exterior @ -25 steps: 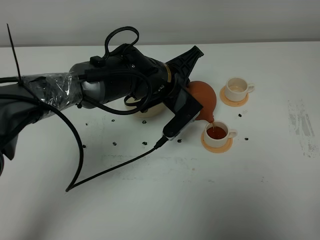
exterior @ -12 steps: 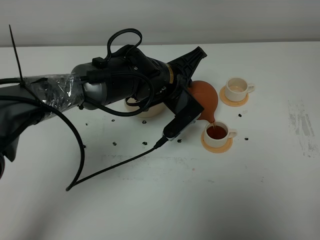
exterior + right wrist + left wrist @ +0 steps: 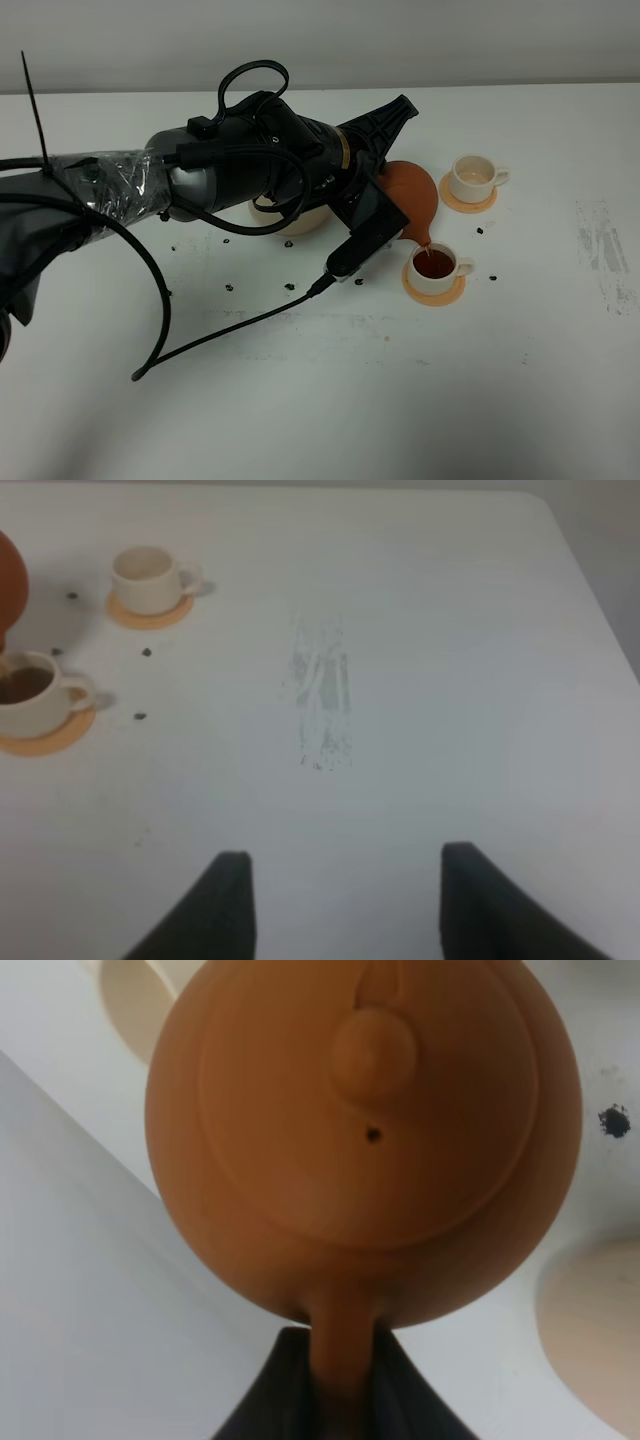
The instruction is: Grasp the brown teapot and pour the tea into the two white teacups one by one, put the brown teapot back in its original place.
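Observation:
The brown teapot hangs tilted, spout down, over the nearer white teacup. A thin stream of tea runs into that cup, which holds dark amber liquid. My left gripper is shut on the teapot's handle, and the lid faces the wrist camera. The farther white teacup looks empty. The cream saucer lies mostly hidden under my left arm. My right gripper hovers open over bare table, well right of both teacups.
Each cup sits on an orange coaster. Dark crumbs dot the table around the saucer and cups. A black cable trails from the left wrist across the table. A grey scuff mark lies right of the cups.
The left wrist has rolled a little further, tipping the teapot slightly more. The stream keeps running into the nearer cup. The right arm has not moved.

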`<state>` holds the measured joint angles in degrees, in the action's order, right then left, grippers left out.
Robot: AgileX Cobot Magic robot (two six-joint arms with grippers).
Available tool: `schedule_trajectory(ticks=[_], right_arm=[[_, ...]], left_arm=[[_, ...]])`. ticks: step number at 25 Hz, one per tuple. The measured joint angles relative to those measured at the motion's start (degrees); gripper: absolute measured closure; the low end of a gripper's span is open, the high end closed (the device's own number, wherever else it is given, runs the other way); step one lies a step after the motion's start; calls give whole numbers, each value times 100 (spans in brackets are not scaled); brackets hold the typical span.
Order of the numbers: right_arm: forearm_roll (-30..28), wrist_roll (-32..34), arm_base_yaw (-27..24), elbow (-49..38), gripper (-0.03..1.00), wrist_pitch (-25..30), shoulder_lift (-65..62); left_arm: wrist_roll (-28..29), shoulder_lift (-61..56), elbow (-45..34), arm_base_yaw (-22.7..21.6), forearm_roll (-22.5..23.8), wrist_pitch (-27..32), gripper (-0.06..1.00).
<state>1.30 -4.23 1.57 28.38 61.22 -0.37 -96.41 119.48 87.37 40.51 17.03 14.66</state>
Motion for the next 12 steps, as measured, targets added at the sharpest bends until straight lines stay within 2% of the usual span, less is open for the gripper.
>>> schedule_trajectory(ticks=[12], right_arm=[[0, 0, 0, 0, 53, 0, 0]], left_arm=[[-180, 0, 0, 0, 45, -12, 83]])
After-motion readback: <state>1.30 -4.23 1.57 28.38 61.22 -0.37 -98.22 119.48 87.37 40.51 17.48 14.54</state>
